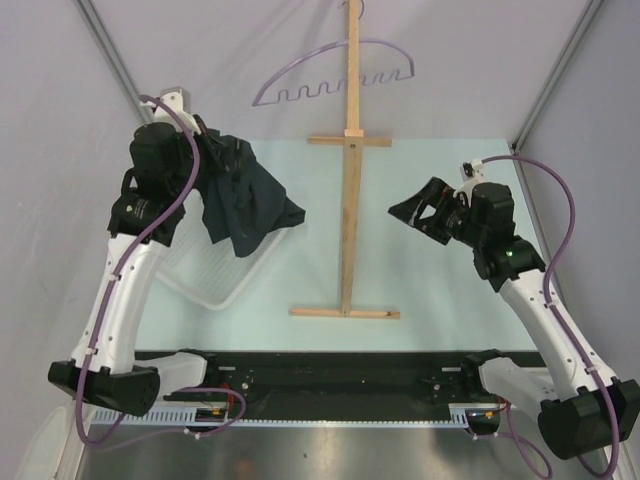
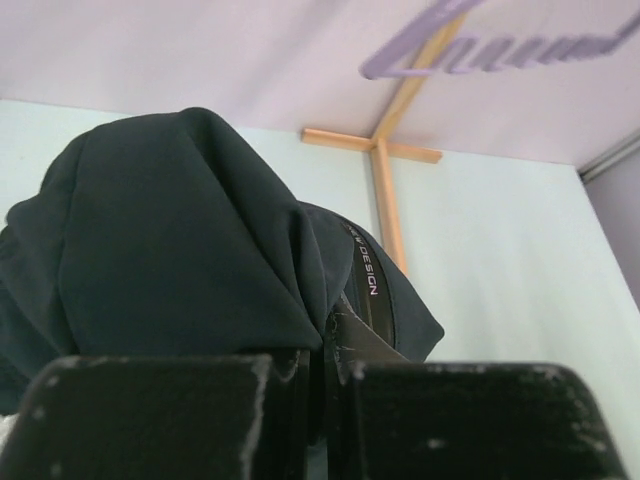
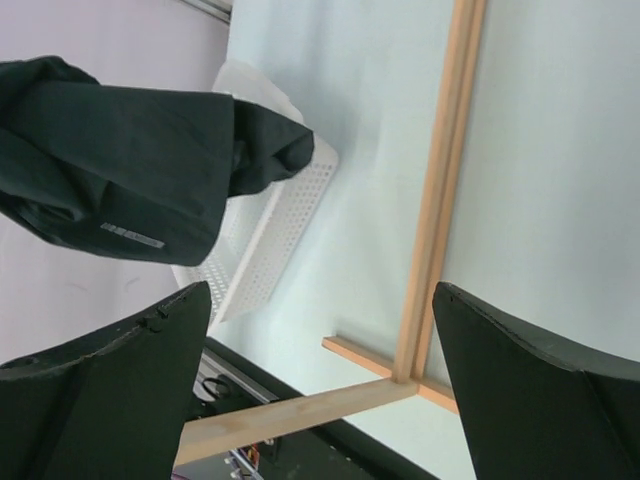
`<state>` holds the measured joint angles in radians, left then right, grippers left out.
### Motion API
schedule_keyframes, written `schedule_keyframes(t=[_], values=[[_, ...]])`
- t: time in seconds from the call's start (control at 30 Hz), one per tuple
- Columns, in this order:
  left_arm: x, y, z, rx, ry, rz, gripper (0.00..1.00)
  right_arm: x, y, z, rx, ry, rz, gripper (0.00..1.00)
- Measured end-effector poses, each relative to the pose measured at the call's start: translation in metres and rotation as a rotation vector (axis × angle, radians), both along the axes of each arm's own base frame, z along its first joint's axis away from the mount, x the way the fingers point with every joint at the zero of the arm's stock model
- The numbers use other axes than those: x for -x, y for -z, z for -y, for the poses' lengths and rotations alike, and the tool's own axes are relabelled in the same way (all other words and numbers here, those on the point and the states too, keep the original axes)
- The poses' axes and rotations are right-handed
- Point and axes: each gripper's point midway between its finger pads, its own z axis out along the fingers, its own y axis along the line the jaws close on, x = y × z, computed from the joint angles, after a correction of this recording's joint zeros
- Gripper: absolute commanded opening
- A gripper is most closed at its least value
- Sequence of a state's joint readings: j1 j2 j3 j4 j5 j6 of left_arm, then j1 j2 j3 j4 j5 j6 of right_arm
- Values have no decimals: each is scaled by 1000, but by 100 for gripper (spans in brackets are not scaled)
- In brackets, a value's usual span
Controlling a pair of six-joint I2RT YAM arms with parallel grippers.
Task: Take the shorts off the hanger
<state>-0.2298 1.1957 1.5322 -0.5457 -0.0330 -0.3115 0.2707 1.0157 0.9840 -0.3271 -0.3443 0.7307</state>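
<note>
Pale green counter (image 1: 450,260) carries a wooden stand (image 1: 349,200); from above we see the lilac hanger (image 1: 312,90) hanging on it, bare. Our left claw (image 2: 320,385) is clamped on the black shorts (image 1: 245,200), whose lettered waistband (image 2: 365,270) shows only up close, above the white basket (image 3: 270,225). Our right claw (image 3: 322,330) stands wide apart near the stand.

I had the shorts (image 1: 245,195) clamped in the left gripper (image 1: 203,136) above the white basket (image 1: 212,287); the hanger (image 1: 335,80) hung apart on the far stand (image 1: 349,210).
</note>
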Motion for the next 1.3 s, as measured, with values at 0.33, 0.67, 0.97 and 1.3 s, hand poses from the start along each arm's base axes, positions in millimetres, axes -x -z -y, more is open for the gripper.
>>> schedule_keyframes(t=[0.33, 0.67, 0.97, 1.3], values=[[-12, 54, -13, 7, -51, -122, 0, 14, 20, 10, 61, 9, -36, 97], [14, 166, -26, 39, -150, -359, 1, 19, 43, 14, 92, 16, -78, 98], [1, 193, -35, 48, -200, -416, 0, 26, 54, 18, 116, 20, -108, 98], [-7, 250, -26, 79, -191, -615, 80, 40, 76, 12, 141, -5, -144, 98]])
